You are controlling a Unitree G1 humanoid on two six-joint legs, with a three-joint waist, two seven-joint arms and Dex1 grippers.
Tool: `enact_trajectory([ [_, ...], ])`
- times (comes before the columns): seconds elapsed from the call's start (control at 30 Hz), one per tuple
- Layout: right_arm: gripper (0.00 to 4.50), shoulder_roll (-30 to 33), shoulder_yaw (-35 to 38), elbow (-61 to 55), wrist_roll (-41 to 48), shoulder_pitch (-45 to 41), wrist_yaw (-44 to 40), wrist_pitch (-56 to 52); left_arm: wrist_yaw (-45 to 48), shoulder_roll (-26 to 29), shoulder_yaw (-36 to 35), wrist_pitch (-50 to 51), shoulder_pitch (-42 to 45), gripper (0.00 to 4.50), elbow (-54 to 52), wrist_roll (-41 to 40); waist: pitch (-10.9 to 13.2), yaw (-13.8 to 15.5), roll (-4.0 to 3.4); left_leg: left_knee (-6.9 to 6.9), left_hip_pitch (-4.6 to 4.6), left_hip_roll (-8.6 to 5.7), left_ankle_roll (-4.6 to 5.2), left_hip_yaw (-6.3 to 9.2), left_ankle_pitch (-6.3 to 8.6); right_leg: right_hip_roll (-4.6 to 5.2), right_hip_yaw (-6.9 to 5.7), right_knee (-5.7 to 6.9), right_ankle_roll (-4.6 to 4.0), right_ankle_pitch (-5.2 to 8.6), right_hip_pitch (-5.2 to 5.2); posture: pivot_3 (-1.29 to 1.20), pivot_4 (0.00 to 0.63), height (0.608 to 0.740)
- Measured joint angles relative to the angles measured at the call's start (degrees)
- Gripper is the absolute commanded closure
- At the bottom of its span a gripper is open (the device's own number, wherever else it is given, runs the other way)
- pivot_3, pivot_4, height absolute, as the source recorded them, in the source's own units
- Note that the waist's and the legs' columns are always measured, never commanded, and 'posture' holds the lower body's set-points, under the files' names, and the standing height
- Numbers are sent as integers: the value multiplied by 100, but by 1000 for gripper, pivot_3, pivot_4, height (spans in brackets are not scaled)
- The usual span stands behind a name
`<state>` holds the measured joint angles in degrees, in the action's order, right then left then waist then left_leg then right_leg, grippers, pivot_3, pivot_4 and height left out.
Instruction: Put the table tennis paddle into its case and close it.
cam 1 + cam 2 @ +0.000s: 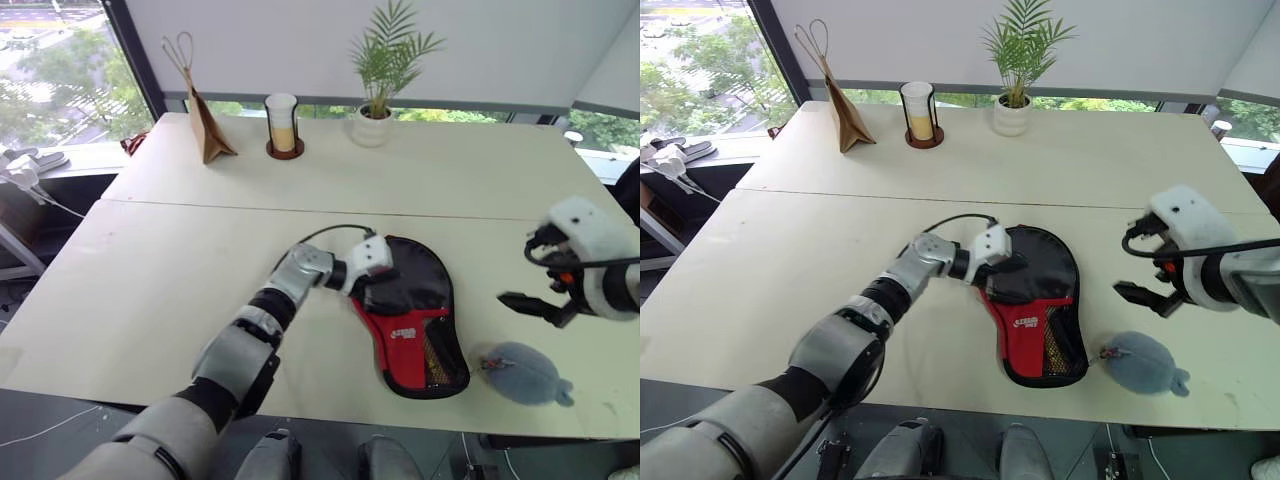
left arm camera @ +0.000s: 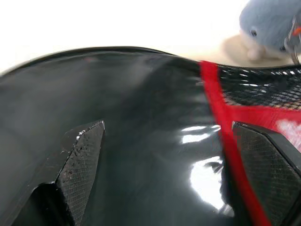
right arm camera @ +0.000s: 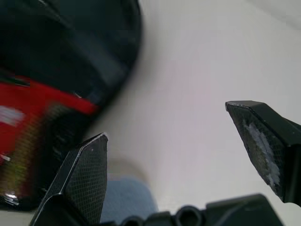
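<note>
Grey-blue plush toy (image 1: 525,373) lies at the near right table (image 1: 160,270) edge. Case (image 1: 420,320) lies just left of it. Left gripper (image 1: 375,283) spread over case; right gripper (image 1: 528,303) spread, empty, raised.

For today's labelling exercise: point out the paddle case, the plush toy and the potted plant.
paddle case (image 1: 405,350), left eye view, on its red lower section.
plush toy (image 1: 522,373), left eye view, middle of its grey-blue body.
potted plant (image 1: 1011,116), right eye view, on its white pot.
</note>
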<state>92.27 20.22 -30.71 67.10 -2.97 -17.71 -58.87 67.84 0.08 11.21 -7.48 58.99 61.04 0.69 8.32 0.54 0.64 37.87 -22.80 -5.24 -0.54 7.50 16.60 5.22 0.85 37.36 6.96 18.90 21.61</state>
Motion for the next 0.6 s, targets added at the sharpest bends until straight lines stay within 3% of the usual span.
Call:
enact_trajectory([
  [0.17, 44, -837, 598, -391, -1204, 548, -1389, 614, 358, 751, -353, 980, -254, 0, -1698, -546, -2, 20, -2, 24, -49, -6, -30, -3, -17, -3, 4, 42, 1, -1, 53, 0, 150, 740],
  [0.3, 44, -1470, 1272, -577, -1967, 1313, -2372, 747, 651, 1781, -542, 2181, -1151, 0, -3529, -1089, -2, 10, -1, 28, -56, -6, -39, -7, -22, -3, 15, 71, 0, -1, 79, 0, 150, 740],
  [0.6, 44, -2345, 2445, -918, -2531, 2046, -3705, 793, 867, 3753, -1110, 4269, -3036, 0, -6762, -2408, -2, 37, -7, 28, -39, -3, -45, -3, -26, 6, 27, 69, -2, -1, 56, 0, 150, 740],
])
